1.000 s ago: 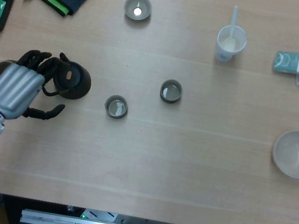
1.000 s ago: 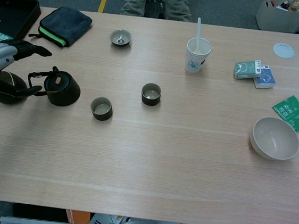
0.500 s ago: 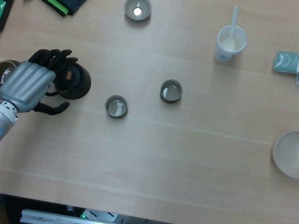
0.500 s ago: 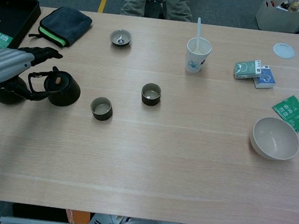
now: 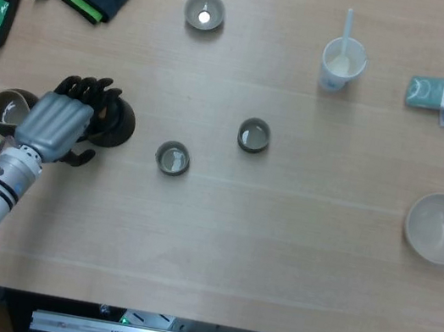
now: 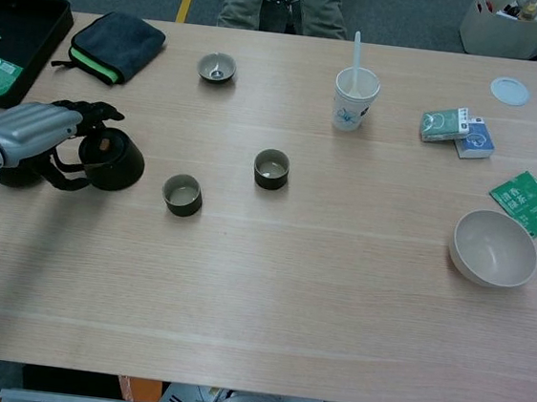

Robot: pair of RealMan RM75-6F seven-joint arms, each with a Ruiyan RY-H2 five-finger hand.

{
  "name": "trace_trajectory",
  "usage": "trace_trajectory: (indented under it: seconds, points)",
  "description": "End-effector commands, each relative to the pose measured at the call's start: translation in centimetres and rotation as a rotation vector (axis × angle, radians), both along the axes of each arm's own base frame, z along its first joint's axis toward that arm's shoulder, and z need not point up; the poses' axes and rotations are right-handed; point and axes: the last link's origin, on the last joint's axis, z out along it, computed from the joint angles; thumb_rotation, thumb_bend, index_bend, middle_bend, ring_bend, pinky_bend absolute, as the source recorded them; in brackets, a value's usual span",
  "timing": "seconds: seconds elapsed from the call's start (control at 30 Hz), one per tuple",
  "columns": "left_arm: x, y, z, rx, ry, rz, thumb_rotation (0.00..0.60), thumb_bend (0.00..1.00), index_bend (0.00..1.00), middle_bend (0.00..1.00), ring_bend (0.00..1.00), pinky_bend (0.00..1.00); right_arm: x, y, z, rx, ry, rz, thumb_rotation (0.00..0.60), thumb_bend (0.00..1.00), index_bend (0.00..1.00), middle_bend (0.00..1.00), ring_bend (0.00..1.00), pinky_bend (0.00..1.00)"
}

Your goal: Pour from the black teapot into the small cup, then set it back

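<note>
Altogether – one black teapot (image 6: 114, 160) under the left hand (image 5: 55, 125) – three small cups (image 5: 172, 158).

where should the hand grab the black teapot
By its looped handle on the side facing the left hand, coming from the robot's left. The black teapot sits upright with its round body toward the small cup, and the handle is the only graspable projection.

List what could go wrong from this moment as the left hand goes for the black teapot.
1. The left hand covers the black teapot at its handle, but no firm grip shows; a lift now might tip or drop it.
2. A dark cup stands close beside the hand and wrist, so a swing could knock it.
3. The nearest small cup has a narrow mouth; a poorly aimed pour would likely spill onto the table.
</note>
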Motion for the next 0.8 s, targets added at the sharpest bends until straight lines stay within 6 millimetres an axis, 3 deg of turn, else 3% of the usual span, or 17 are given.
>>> trace_trajectory:
  seconds: [0.03,0.8]
  points:
    - [0.1,0.5,-0.2,0.008,-0.006,0.006,0.6,0.27,0.0,0.0,0.0,0.06,0.0,0.0,0.0,-0.002,0.001,-0.001,0.6,0.12,0.31,0.29,0.2,0.25]
    - [-0.2,5.1,0.2,0.044,0.114,-0.025,0.6,0.27,0.0,0.0,0.0,0.06,-0.2,0.3,0.3,-0.011,0.008,-0.014,0.6,0.12,0.31,0.29,0.2,0.25]
